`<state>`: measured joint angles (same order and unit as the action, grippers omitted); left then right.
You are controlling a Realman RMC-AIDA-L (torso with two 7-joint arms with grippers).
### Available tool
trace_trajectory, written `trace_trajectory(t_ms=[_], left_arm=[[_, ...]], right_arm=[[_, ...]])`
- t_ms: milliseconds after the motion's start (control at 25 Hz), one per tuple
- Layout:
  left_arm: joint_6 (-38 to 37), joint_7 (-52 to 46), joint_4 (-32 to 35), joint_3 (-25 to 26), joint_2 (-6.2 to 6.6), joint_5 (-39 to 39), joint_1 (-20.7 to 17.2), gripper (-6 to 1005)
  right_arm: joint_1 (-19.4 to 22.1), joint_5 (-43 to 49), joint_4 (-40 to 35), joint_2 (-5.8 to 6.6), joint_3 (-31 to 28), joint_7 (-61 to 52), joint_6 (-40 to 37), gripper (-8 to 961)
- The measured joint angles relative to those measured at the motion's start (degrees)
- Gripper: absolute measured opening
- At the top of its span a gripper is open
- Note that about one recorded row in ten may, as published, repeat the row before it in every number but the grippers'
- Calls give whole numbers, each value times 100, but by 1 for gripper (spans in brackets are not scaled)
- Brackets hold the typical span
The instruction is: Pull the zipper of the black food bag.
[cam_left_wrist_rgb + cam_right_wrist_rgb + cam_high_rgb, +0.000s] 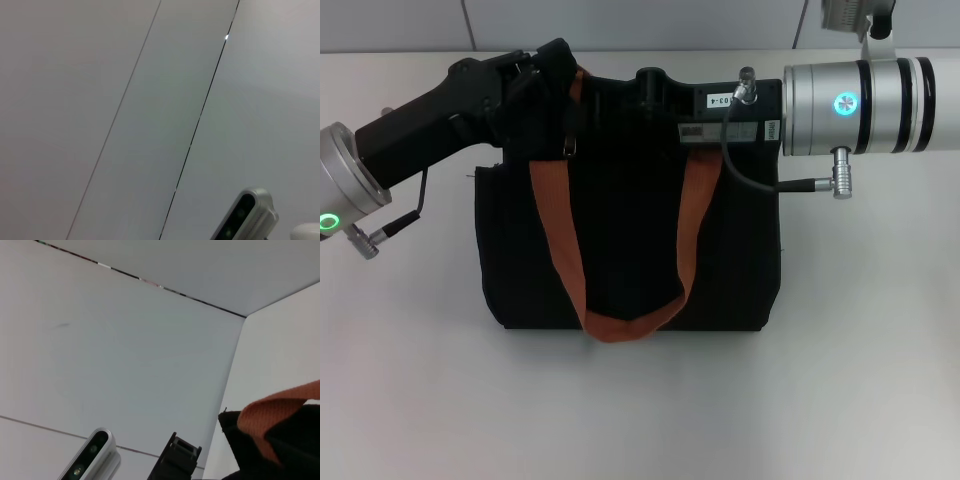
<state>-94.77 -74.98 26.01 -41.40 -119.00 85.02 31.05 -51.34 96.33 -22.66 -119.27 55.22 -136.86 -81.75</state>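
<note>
the black food bag (620, 250) stands upright; left gripper (555, 65) and right gripper (655, 85) meet its far edge, finger openings impossible to tell; the head view and the right wrist view show an orange handle (280, 412).

Tabletop (880, 380): plain white, matte surface, seen across the whole head view. Wall panels (100, 100): pale grey, divided by thin dark seams; a corner joint between panels is shown in the right wrist view.
</note>
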Motion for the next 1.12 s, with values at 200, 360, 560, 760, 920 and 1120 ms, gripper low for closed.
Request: trace_trajectory(t_ms=[200,360,560,760,920,1120], left_arm=[[14,5,0,-5,0,-6,0,44],[85,40,-43,3,1,-16,-20,44],[213,49,-67,13,10,-24,-53,45],[215,51,-77,13,17,-25,-62,45],[209,52,-79,11,16,-24,-64,46],[231,53,-78,9,13,-22,-64,46]], right_arm=[[19,6,-1,7,3,-5,-8,97],[50,11,-1,13,11,-9,-2,93],[64,12,-1,24,11,-32,-15,60],[69,12,-9,27,8,-35,-11,-2],[46,12,-22,27,6,-35,-35,-1],[83,-2,-88,27,-23,-36,-119,-2]])
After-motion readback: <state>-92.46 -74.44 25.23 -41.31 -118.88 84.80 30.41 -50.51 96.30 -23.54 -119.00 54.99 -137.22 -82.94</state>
